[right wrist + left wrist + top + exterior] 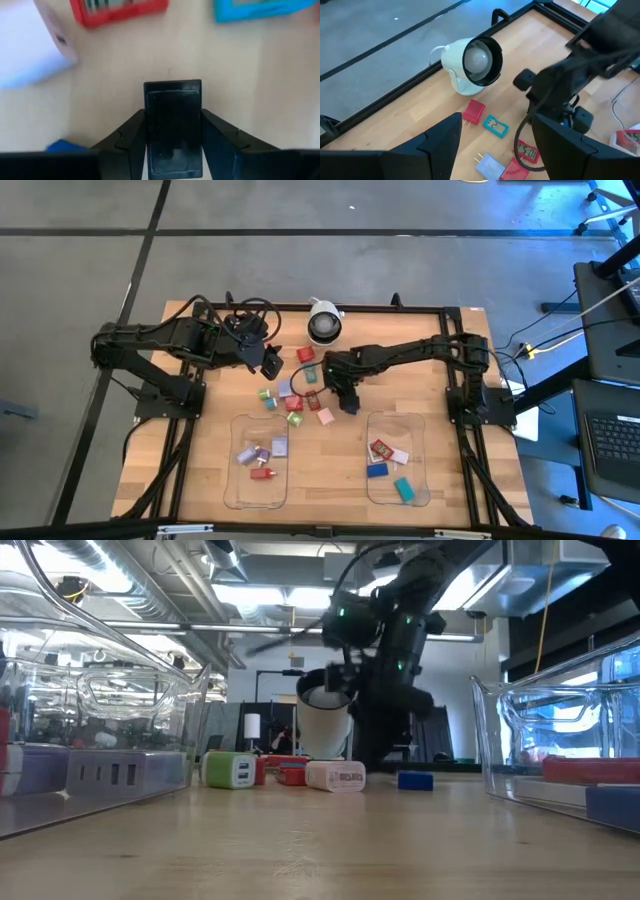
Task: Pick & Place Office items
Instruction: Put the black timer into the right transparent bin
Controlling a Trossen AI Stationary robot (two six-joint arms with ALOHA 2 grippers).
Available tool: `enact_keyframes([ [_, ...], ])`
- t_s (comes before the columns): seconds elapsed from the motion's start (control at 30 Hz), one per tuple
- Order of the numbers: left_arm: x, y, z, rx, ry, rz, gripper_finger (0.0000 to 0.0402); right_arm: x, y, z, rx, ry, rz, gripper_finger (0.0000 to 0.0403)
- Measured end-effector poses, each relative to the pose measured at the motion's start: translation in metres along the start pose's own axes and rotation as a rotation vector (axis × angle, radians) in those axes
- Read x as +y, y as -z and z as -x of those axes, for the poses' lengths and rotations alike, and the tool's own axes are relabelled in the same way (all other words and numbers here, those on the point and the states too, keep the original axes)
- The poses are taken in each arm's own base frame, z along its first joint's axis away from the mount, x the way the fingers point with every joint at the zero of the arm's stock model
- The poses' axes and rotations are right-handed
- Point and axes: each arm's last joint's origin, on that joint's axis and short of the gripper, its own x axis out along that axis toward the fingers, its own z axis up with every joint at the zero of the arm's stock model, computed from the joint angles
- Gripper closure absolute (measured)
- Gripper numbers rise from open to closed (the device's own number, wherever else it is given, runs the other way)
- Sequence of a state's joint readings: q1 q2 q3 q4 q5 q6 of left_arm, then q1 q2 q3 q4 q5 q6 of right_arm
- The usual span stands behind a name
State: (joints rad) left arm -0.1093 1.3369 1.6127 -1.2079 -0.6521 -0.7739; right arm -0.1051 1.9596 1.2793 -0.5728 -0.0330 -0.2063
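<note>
Small office items lie loose mid-table: a red block [305,354], a teal one [310,374], a green one [266,393] and a pink one [325,417]. My right gripper [348,402] points down among them and is shut on a small black block [173,125]. My left gripper [270,363] hangs open above the table near the far left, with nothing between its fingers [440,145]. In its wrist view I see a red block [475,111], a teal clock-like item [496,126] and a lilac plug [490,165] lying flat on the wood. My right gripper pinches the black block by its two long sides [148,125], one finger on each. The fingers come from above, pointing steeply down, and lie along the block's length. Bare wood shows all around the block; I cannot tell whether it is lifted.
A white-and-black lamp stands at the far middle. Two clear trays sit near the front edge, the left one [237,420] and the right one [372,420], each holding several items. A black frame runs around the table.
</note>
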Motion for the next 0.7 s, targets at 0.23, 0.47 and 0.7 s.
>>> enact_keyframes([
  [0.23,0.000,0.000,0.000,0.014,0.015,-0.019,0.0162,-0.002,-0.007,0.062,-0.169,0.103,-0.132,0.0251],
  [0.47,0.000,0.000,0.000,0.013,0.014,-0.026,0.0162,0.004,-0.006,0.156,-0.497,0.232,-0.247,0.0251],
  [0.7,0.000,-0.001,0.000,-0.026,-0.014,-0.021,0.0162,0.024,0.004,0.239,-0.890,0.247,-0.301,0.0249],
])
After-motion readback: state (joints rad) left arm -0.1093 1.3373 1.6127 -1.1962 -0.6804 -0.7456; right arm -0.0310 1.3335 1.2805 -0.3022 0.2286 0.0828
